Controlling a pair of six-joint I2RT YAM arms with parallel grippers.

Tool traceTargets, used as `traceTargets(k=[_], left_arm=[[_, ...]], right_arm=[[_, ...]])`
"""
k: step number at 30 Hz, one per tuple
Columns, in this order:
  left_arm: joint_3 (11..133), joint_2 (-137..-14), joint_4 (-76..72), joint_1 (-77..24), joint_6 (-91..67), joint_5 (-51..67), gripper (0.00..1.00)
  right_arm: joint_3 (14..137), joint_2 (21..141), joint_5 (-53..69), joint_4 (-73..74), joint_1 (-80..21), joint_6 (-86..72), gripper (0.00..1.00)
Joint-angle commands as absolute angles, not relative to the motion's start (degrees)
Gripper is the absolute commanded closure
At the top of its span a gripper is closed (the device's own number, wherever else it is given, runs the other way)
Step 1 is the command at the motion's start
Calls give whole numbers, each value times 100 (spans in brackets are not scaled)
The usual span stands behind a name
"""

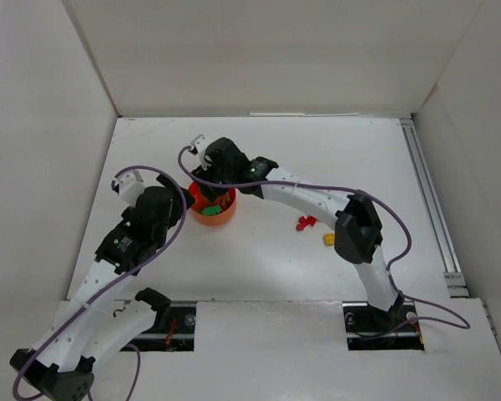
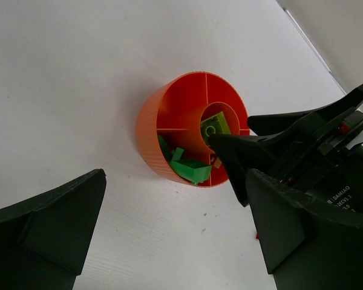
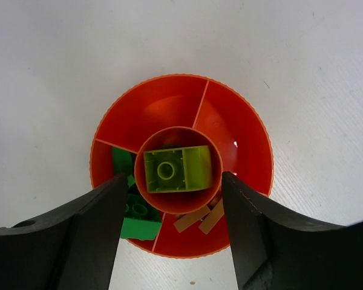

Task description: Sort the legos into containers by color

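Note:
The orange-red divided bowl [image 1: 213, 219] stands left of the table's middle. My right gripper [image 3: 173, 180] hangs right over it, open. A lime brick [image 3: 176, 169] lies loose in the round centre compartment, touching neither finger. Green bricks [image 3: 136, 220] fill a left outer compartment and brown-orange pieces [image 3: 199, 219] lie in the near one. The other outer compartments of the bowl [image 3: 169, 96] hold nothing. My left gripper [image 2: 175, 241] is open just beside the bowl [image 2: 151, 130], over bare table. A red brick [image 1: 306, 222] and a yellow brick [image 1: 328, 240] lie on the table to the right.
White walls enclose the table on three sides. A rail [image 1: 430, 200] runs along the right edge. The right arm's forearm [image 1: 305, 196] spans from the bowl toward the loose bricks, and its finger [image 2: 242, 151] overlaps the bowl in the left wrist view.

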State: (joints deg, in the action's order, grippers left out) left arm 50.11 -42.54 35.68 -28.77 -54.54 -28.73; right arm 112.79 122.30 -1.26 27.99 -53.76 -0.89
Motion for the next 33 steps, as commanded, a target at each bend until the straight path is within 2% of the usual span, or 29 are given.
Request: traceTargets(k=[1,6,13,16,21,27,33], left_arm=[[4975,-4184,3524,-2874,-5414,-2918,0],[5027,-4184,3524,-2874,-5467,-2918,0],[5080,-4184,3410,-2874,-5265,-2813,0],[5080,-4411,3103,-2874,-4915,-2533,0],[5247,-4895,2585,-2874,-4510,-2128,0],[5300,-5554,1917,-2935,-4000,-1302,0],[5493,-6238,1345,-3445,-3561,-1029,0]], right_arm=[[11435,12243,-255,2804,-5432,-88,31],[11374,11989,-255,2804,-5432,-88,30],[10855,11093,-615,2646,-5362,-26,18],[10311,10540,-484,2506,-5072,-254,17],[8653,9362,-483,2312,-4292,-544,17],[7104,8017,-1360,3399,-3298,-1247,20],[5530,7111,-1073,3990,-2594,-1907,19]])
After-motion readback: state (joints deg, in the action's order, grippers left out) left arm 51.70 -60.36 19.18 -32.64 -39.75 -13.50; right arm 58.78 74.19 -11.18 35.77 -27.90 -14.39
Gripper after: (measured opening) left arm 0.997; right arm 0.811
